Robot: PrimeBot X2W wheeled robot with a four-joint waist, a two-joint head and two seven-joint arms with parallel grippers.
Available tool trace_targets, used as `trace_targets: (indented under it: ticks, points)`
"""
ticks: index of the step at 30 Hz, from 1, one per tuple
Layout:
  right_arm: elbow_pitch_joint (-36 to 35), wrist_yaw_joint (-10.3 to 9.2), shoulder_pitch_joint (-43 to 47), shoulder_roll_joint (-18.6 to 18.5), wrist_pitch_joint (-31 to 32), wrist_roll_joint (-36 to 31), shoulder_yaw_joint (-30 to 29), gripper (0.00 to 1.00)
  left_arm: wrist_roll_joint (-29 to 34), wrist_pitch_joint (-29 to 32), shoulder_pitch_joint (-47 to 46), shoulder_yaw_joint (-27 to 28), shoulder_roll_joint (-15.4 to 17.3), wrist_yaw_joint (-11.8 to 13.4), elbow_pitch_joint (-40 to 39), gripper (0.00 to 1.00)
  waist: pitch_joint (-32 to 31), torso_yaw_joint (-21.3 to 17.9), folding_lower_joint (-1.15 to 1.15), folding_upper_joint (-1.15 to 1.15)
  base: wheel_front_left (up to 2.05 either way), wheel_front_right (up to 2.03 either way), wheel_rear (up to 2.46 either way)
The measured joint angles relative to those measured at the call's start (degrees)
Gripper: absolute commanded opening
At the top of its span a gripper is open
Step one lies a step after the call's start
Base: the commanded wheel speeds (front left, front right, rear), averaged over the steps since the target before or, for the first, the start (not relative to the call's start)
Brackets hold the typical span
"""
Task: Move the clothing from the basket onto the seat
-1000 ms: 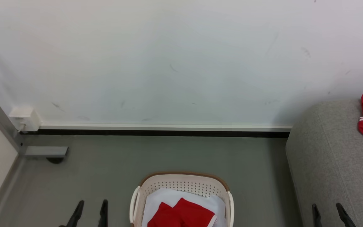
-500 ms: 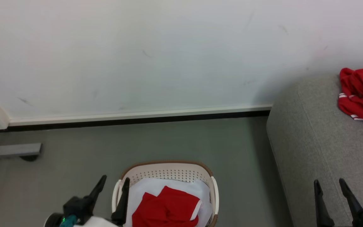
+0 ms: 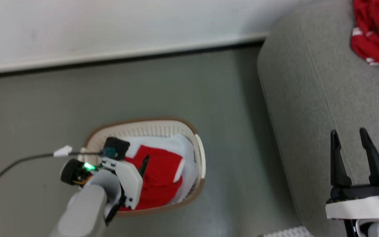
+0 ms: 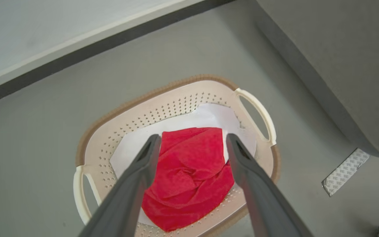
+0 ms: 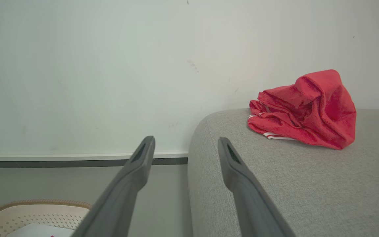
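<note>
the red garment (image 4: 189,177) lies bunched in the basket (image 4: 163,108) on the floor (image 4: 44,138), atop a white cloth (image 4: 209,115). our left pincer (image 4: 192,140) hangs over it, released, jaws wide. we could pinch both layers, or hook the perforated wall and drag the basket. right pincer (image 3: 348,131) gapes idle, empty, at the grey seat (image 3: 308,98).

Cream, hole-dotted, brown-rimmed basket (image 4: 176,105) holds red cloth (image 4: 189,171) over white cloth (image 4: 211,116); grey seat (image 5: 308,187) beside the basket bears red, white-striped garment (image 5: 311,108).
</note>
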Motion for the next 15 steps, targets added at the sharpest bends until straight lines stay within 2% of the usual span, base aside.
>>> trace_targets:
  ticks: [5,15]
  points:
    - [-2.42,0.0,-2.81,-0.01,0.0,1.62,1.52,1.0,-0.62,4.34,-6.0,-2.26,1.44,0.0,6.02,1.0,7.23,-2.42,0.0,0.0,0.0,0.0,0.0]
    - [-5.32,0.0,-6.08,-0.03,0.0,5.22,3.5,1.0,-0.58,8.55,-14.79,-2.3,4.6,1.03,15.4,1.0,19.84,-6.0,0.0,0.0,0.0,0.0,0.0]
